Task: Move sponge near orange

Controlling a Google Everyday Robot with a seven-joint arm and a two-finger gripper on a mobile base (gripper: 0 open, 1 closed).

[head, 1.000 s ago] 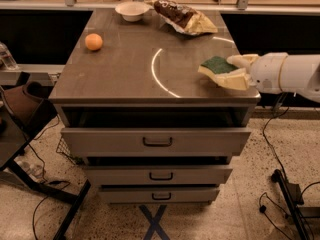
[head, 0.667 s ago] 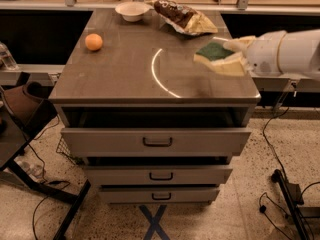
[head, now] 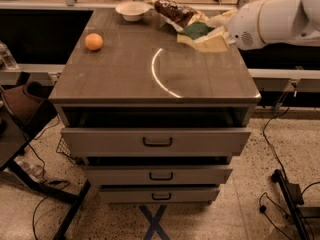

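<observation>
The sponge point(head: 199, 31), pale yellow with a dark green top, is held in my gripper point(head: 212, 34) above the right back part of the cabinet top. The gripper is shut on the sponge and comes in from the right on a white arm point(head: 272, 16). The sponge is lifted off the surface. The orange point(head: 94, 42) sits on the cabinet top near its left edge, far to the left of the sponge.
A white bowl point(head: 132, 10) stands at the back of the grey cabinet top point(head: 150, 69). A brown-and-yellow snack bag point(head: 175, 11) lies just behind the sponge. The top drawer point(head: 156, 140) is pulled out a little. Cables lie on the floor.
My gripper has lifted the sponge off the right side of the cabinet top and carried it up and toward the back, close to the snack bag.
</observation>
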